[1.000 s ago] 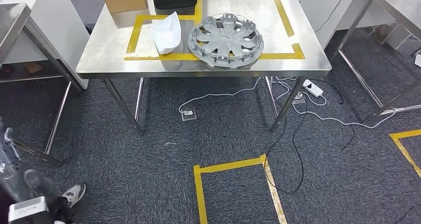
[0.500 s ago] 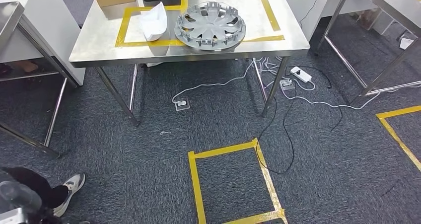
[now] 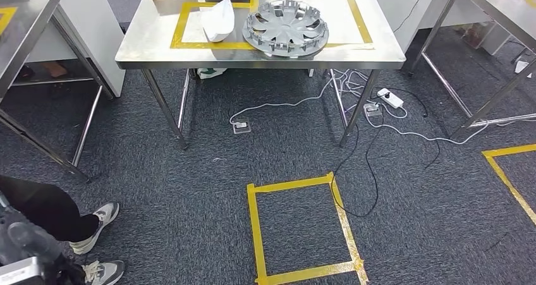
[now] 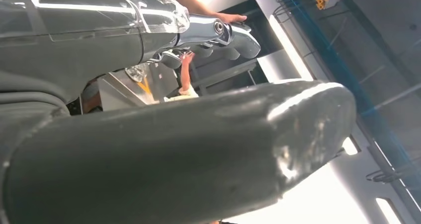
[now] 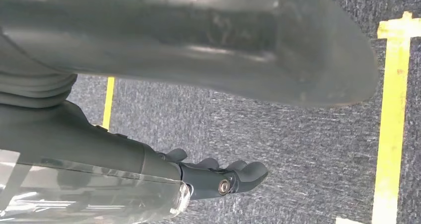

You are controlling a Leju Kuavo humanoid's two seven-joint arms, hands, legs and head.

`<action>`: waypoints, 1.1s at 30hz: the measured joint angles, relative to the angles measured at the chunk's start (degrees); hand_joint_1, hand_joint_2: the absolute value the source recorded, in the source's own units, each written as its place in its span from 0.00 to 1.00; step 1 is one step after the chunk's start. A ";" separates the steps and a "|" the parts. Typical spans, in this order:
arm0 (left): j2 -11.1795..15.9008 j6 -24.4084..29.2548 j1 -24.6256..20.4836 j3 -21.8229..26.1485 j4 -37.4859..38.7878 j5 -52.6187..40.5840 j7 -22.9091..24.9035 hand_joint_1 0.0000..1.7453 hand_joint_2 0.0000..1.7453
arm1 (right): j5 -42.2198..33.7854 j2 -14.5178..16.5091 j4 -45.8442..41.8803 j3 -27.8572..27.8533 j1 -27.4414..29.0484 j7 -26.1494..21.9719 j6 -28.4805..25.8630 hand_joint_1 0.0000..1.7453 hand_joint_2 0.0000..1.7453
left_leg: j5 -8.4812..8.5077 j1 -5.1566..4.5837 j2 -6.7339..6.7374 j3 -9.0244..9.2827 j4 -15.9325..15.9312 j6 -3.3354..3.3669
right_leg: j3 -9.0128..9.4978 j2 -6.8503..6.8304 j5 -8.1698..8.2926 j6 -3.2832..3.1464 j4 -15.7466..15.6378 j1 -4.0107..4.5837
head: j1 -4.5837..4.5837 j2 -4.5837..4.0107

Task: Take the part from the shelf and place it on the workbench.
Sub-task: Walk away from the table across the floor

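Note:
A silver wheel cover (image 3: 285, 27) lies on the steel workbench (image 3: 373, 51), inside a yellow tape outline. A white curved part (image 3: 218, 19) lies just left of it. My left hand (image 4: 218, 33) has nothing in it, its fingers (image 4: 238, 35) held apart from the thick thumb (image 4: 174, 154). My left arm (image 3: 25, 256) shows at the bottom left of the head view. My right hand (image 5: 218, 179) hangs over the dark carpet, fingers apart from the thumb (image 5: 198, 40), holding nothing.
A person's leg and grey sneakers (image 3: 95, 222) stand close to my left arm. Another steel table (image 3: 25, 19) stands at the left, one more (image 3: 493, 7) at the right. White cables and a power strip (image 3: 392, 98) lie under the workbench. A yellow tape square (image 3: 303, 228) marks the carpet.
The whole picture has shifted, so the camera has moved; the workbench now sits higher in the view. A person's second sneaker has come into view at the lower left.

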 joint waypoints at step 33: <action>-0.25 -0.02 0.02 -0.25 -1.01 -1.45 -0.93 0.00 0.00 | 0.35 0.45 0.01 0.04 0.71 0.08 -0.14 0.00 0.00 | 2.95 0.07 -4.83 -2.84 0.34 -0.90 | 5.60 2.75 0.16 -0.22 -7.87 -0.63 | 0.37 0.00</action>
